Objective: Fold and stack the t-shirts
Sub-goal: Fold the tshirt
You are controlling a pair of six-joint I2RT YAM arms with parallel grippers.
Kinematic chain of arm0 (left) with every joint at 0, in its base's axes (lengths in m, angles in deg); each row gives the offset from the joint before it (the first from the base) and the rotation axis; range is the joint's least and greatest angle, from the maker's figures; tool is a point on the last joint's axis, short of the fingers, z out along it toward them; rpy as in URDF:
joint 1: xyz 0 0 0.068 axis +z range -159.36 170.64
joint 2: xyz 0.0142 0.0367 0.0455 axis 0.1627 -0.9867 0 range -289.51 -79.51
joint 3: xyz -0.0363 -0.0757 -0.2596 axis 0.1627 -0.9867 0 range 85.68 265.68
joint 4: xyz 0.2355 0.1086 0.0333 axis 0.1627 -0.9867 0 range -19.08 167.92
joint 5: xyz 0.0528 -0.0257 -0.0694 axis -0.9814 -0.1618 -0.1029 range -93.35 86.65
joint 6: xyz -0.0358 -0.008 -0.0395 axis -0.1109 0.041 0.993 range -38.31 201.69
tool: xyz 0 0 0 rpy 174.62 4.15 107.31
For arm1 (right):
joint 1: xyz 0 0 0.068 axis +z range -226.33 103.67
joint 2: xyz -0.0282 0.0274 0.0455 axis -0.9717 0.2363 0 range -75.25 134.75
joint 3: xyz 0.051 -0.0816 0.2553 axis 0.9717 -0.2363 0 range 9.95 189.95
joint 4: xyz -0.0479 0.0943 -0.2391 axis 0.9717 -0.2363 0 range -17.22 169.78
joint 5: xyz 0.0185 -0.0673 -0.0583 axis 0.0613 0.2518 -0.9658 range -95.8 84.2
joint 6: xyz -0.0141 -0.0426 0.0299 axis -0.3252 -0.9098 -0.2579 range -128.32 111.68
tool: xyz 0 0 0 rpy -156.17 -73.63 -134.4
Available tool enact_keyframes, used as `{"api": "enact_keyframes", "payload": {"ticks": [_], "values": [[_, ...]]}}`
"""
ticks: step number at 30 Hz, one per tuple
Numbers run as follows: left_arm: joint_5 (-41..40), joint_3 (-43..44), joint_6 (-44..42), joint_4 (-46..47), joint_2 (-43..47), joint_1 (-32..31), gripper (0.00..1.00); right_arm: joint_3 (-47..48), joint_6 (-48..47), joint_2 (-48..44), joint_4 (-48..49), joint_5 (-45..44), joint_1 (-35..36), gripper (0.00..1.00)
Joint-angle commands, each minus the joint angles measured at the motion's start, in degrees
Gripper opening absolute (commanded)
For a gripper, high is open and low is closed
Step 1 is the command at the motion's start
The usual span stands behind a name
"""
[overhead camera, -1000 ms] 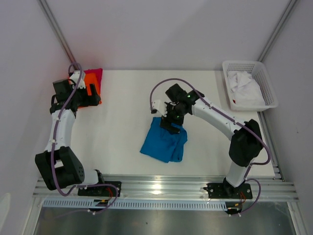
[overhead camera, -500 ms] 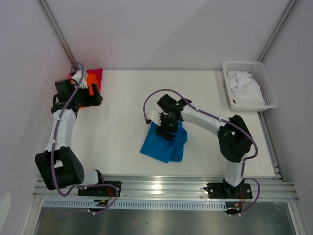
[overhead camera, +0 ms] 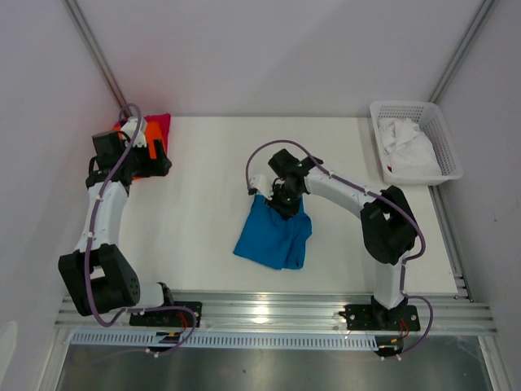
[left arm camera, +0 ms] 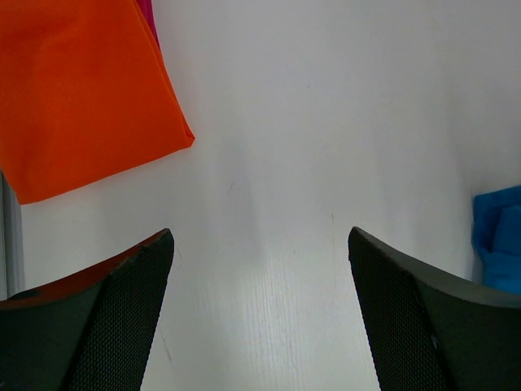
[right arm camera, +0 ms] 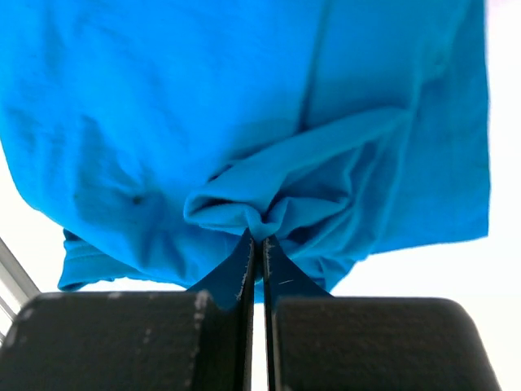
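A bright blue t-shirt [overhead camera: 273,236] lies rumpled on the white table [overhead camera: 203,187], near the middle. My right gripper [overhead camera: 278,203] is at its far edge, shut on a pinched-up fold of the blue cloth [right arm camera: 244,106]; the jaws [right arm camera: 259,238] meet with the fabric bunched at their tips. An orange t-shirt [overhead camera: 155,140] lies folded at the far left on top of a pinkish-red one [overhead camera: 162,122]. My left gripper [overhead camera: 161,161] hovers beside them, open and empty; in its wrist view [left arm camera: 260,236] the orange shirt [left arm camera: 81,98] is at upper left, apart from the fingers.
A white lattice basket [overhead camera: 444,138] with crumpled white cloth [overhead camera: 407,147] stands at the far right corner. A metal rail [overhead camera: 269,314] runs along the near table edge by the arm bases. A sliver of blue shirt [left arm camera: 498,244] shows at the left wrist view's right edge.
The right gripper lowered at the blue shirt's far edge and closed on a fold of it. The left gripper shifted slightly away from the orange shirt, then stayed still.
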Motion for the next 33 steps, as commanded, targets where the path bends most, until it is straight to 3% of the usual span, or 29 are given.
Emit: {"api": "enact_keyframes", "payload": {"ticks": [1,8,20,21,22,25,27,28,33], "values": [[0.66,0.7,-1.01,1.08,0.06,-0.92,0.9,2.41,1.1,-1.82,-1.42,0.86,-2.36,0.0],[0.04,1.06,-0.93,1.17,-1.34,-2.41,0.89,-0.48,2.6,-3.49,-2.39,4.2,-9.22,0.0],[-1.1,2.37,-1.02,0.64,-2.4,-4.53,0.9,-7.16,2.34,-3.84,1.47,0.27,-15.2,0.0],[-1.19,2.29,-1.19,0.55,-2.31,-4.87,0.9,-8.13,2.51,-3.93,2.61,-1.49,-15.46,0.05],[-1.28,2.29,-1.28,0.38,-2.31,-4.79,0.89,-10.31,3.12,-4.37,5.67,-3.77,-15.73,0.24],[-1.45,2.11,-1.37,0.38,-2.22,-4.96,0.89,-14.45,4.09,-5.77,13.74,-15.28,-16.25,0.55],[-1.45,2.2,-1.37,0.38,-2.22,-5.05,0.89,-15.69,4.53,-6.56,16.76,-22.82,-16.78,0.63],[-1.54,2.28,-1.37,0.29,-2.22,-5.14,0.9,-16.22,4.62,-7.0,19.12,-24.78,-16.96,0.73],[-1.89,2.29,-1.63,0.29,-2.22,-5.75,0.9,-18.42,5.94,-11.48,24.24,-31.74,-17.13,0.76]]}}
